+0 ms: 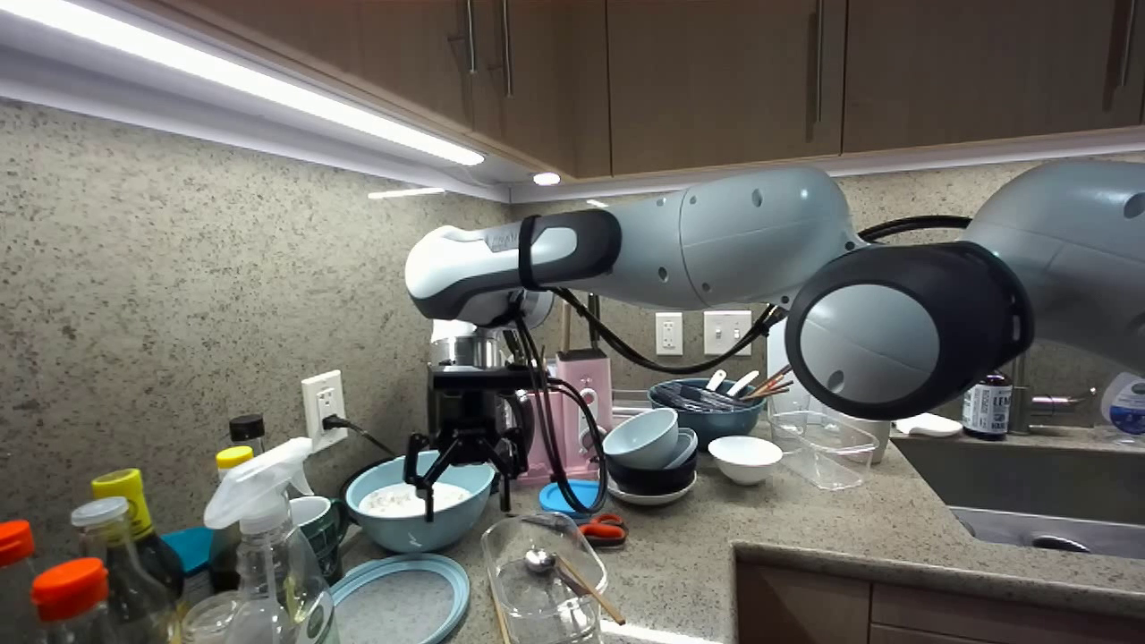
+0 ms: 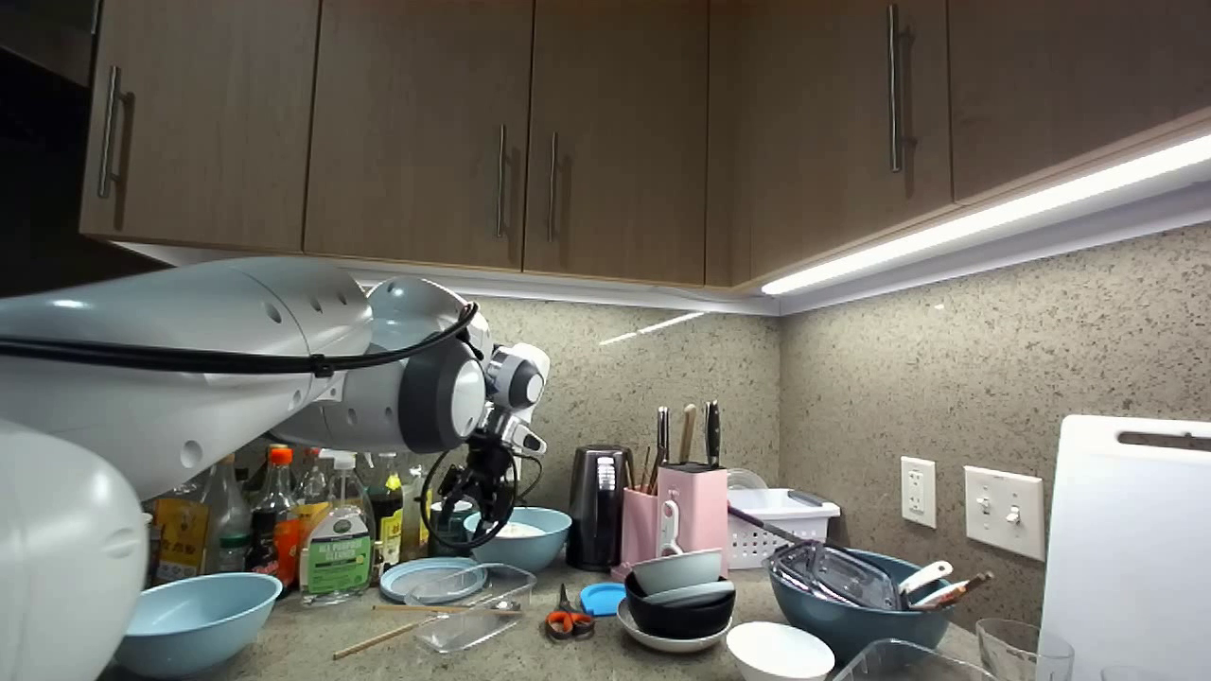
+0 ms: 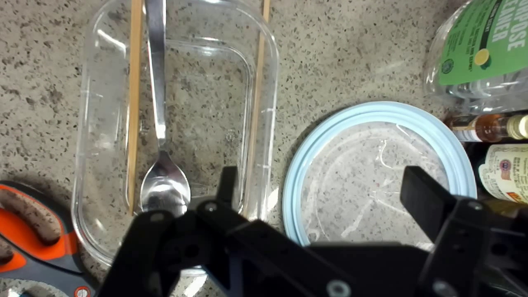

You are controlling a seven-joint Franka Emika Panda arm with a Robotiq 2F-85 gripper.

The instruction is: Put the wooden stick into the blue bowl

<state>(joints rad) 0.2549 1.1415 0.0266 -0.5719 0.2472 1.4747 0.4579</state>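
One wooden stick (image 3: 134, 103) lies in a clear container beside a metal spoon, its end jutting over the rim in an exterior view (image 1: 592, 590). A second wooden stick (image 3: 256, 90) runs along the container's other long side; I cannot tell if it is inside or beneath. The light-blue bowl (image 1: 420, 532) with whitish contents stands by the wall; it also shows in an exterior view (image 2: 535, 550). My gripper (image 3: 319, 192) is open and empty. It hangs above the counter over the round lid, beside the container, and overlaps the bowl in an exterior view (image 1: 467, 508).
The clear container (image 1: 586, 546) and round blue-rimmed lid (image 3: 291, 185) lie under the gripper. Orange scissors (image 3: 37, 231) lie beside the container. A spray bottle (image 1: 259, 537) and several bottles line the wall. Stacked bowls (image 1: 648, 474) and another light-blue bowl (image 2: 194, 624) stand on the counter.
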